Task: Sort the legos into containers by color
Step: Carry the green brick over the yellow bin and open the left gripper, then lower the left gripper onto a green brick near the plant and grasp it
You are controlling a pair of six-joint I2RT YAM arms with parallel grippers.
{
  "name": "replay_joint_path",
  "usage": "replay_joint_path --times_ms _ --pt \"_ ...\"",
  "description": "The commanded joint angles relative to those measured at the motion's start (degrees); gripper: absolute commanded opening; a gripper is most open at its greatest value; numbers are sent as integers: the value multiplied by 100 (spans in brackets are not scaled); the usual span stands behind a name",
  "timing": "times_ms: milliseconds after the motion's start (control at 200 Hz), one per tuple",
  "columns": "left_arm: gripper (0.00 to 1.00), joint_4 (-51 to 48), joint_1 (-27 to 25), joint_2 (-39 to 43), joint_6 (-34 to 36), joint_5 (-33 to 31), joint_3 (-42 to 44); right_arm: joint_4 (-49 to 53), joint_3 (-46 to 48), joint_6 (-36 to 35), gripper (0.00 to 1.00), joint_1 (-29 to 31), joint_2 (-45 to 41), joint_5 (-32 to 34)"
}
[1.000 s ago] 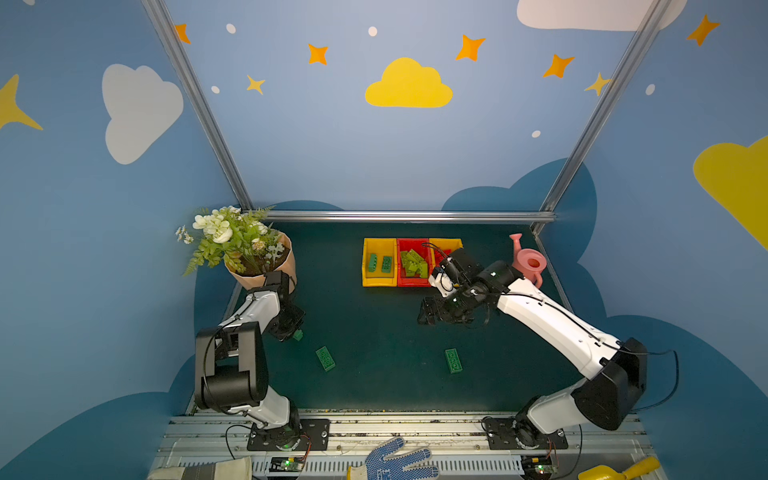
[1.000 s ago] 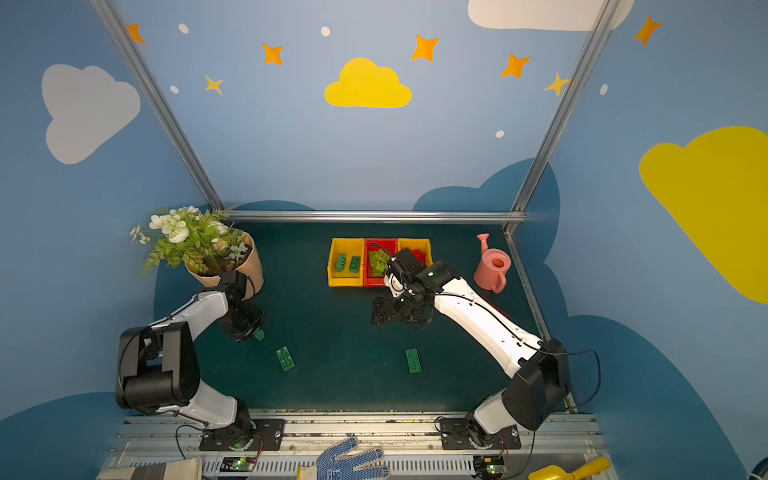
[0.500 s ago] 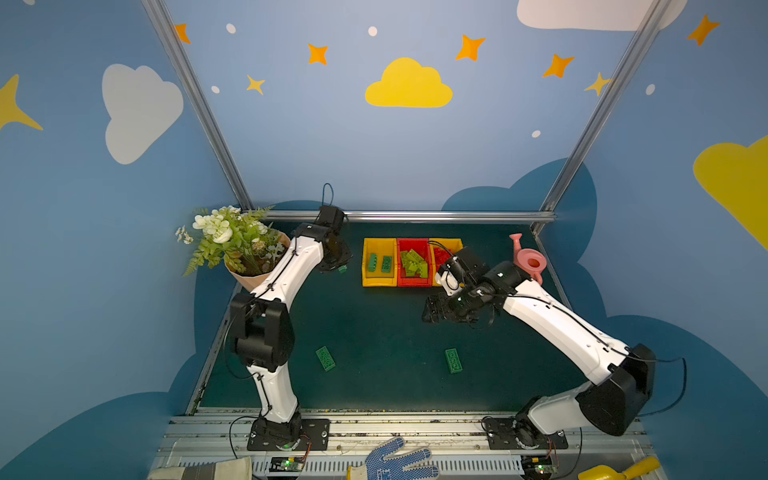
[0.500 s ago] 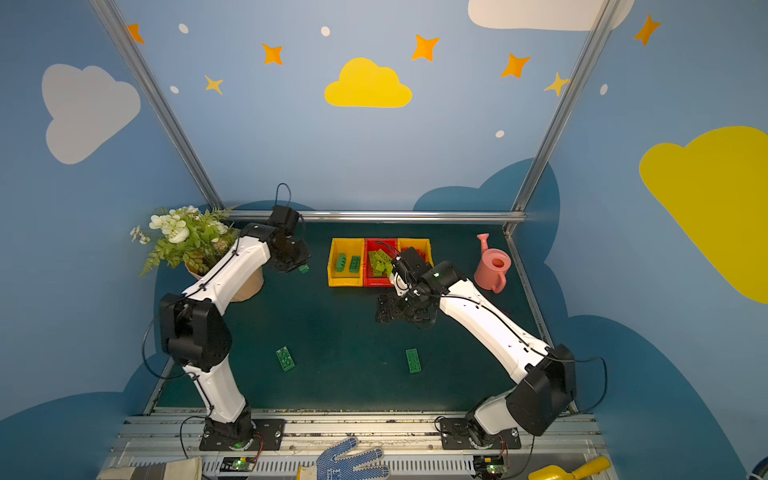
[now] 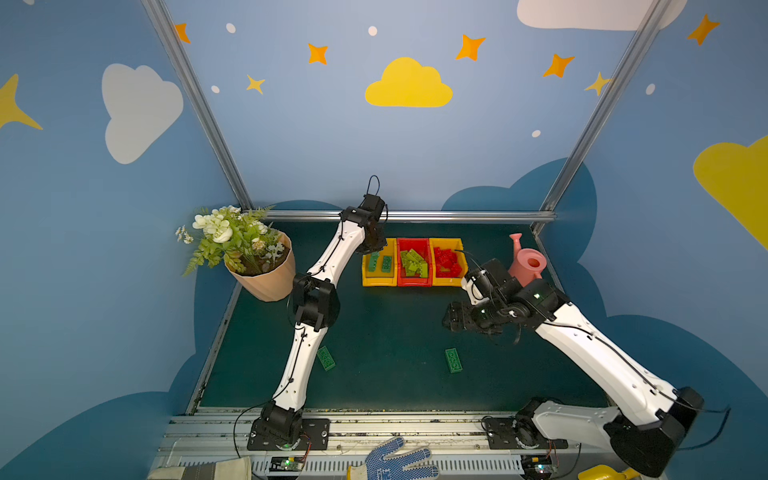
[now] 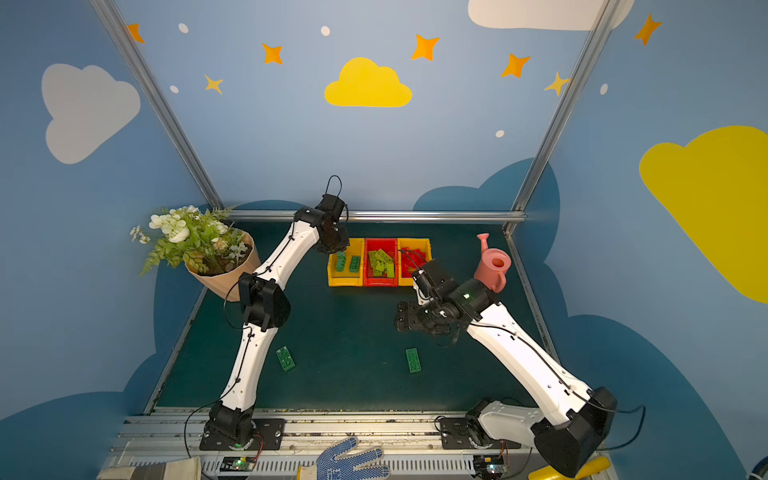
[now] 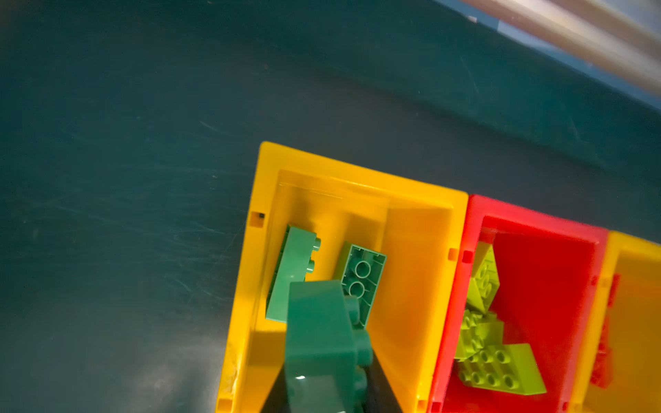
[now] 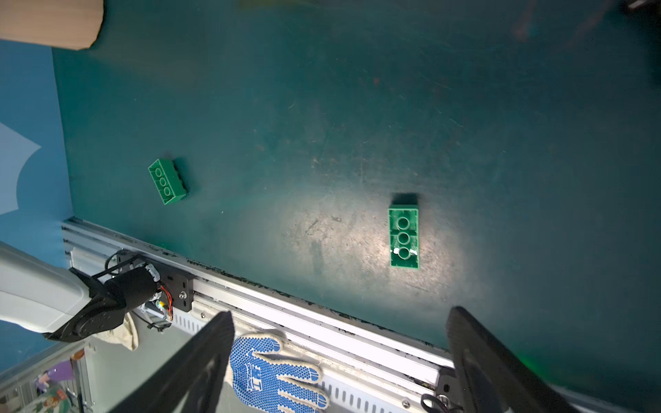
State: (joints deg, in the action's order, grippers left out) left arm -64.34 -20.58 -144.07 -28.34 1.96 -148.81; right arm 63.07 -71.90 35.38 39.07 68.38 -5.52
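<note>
My left gripper [image 5: 374, 251] hangs over the left yellow container [image 5: 368, 283], shut on a dark green lego [image 7: 322, 343] that stands between its dark fingers just above the bin. Two dark green legos [image 7: 361, 279] lie inside that container. The red container [image 5: 413, 284] holds lime green legos [image 5: 413, 262], and the right yellow container [image 5: 446, 284] holds red legos [image 5: 446, 262]. Two long dark green legos lie studs-down on the mat, one [image 5: 326, 358] by the left arm and one [image 8: 404, 237] in front of my right gripper [image 8: 339, 313]. That gripper [image 5: 451, 320] is open, empty and above the mat.
A tan flowerpot [image 5: 266, 280] with a plant stands at the back left. A pink watering can [image 5: 527, 262] stands at the back right beside the bins. A blue-dotted glove [image 5: 395, 461] lies on the front rail, off the mat. A metal bar [image 5: 415, 215] runs along the back edge.
My left arm swung from beside the flowerpot up to the back and now holds a dark green lego over the left yellow container. The right arm drifted slightly right, its jaws unchanged.
</note>
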Motion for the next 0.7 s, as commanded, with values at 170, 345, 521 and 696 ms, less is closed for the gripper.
replay_joint_path --times_ms 170,345,521,696 --pt "80 87 -16 294 -206 342 212 342 234 369 91 -57 -456 318" --pt "81 263 -51 1160 -351 216 1191 298 252 240 91 -66 -382 237" --pt "82 846 -60 2831 -609 -266 3683 106 143 -74 91 -66 -47 -23" --pt "83 1386 -52 4944 -1217 -749 6572 -99 78 -409 91 -66 275 -385"
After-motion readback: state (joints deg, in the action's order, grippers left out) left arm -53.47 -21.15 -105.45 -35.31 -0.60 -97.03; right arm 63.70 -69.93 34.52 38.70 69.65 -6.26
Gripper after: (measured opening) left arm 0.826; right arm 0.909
